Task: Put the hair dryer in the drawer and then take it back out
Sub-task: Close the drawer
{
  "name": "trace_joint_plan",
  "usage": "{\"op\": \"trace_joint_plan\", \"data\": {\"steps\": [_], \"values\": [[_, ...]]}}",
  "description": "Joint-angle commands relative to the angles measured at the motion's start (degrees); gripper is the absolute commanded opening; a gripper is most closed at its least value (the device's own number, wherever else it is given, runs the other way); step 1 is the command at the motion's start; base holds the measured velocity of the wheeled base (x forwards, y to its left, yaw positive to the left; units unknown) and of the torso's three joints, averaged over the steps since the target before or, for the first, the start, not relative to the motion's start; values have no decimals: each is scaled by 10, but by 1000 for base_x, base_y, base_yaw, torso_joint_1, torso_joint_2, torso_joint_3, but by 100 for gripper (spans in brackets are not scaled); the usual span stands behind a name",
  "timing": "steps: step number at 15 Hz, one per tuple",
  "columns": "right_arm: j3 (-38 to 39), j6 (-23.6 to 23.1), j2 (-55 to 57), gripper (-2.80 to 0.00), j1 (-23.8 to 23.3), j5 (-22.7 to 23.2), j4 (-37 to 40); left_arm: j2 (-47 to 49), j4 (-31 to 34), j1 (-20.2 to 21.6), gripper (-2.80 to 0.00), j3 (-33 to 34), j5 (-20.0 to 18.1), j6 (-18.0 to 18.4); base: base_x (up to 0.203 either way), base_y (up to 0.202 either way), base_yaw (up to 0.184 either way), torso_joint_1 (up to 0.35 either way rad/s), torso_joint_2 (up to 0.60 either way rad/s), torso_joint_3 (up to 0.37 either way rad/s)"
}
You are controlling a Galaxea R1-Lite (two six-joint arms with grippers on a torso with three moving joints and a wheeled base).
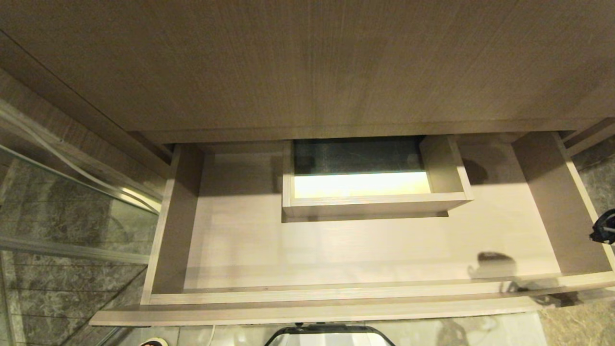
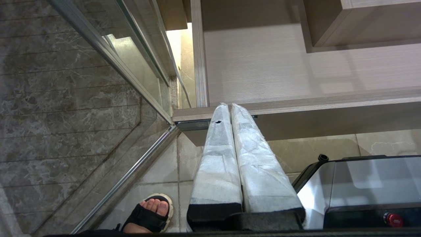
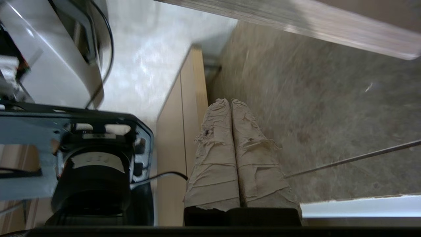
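drawer point(image 1: 365, 254) open — right gripper point(image 3: 230, 102) pressed closed beside it.

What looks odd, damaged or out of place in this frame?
The wide light-brown wood-grain drawer stands open, with no hair dryer visible in any view. The cloth wrapping on the shut right gripper is frayed and torn. A person's sandalled foot stands beside the robot's base.

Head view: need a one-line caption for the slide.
Open wood-grain drawer seen from above, nothing lying inside, boxed cut-out at mid-back, no hair dryer in view.
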Motion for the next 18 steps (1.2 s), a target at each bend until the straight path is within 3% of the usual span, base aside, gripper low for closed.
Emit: {"op": "trace_joint_plan", "data": {"steps": [1,5,11,18], "values": [[0,-2,65,-280,-6,-13,3,0,0,0,-280,0,0,0,0,0,0,0,0,0],[-9,-2,127,-280,-7,-29,-1,0,0,0,-280,1,0,0,0,0,0,0,0,0],[-29,-2,199,-280,-6,-29,-79,0,0,0,-280,0,0,0,0,0,0,0,0,0],[-50,0,195,-280,-7,-11,-155,0,0,0,-280,1,0,0,0,0,0,0,0,0]]}}
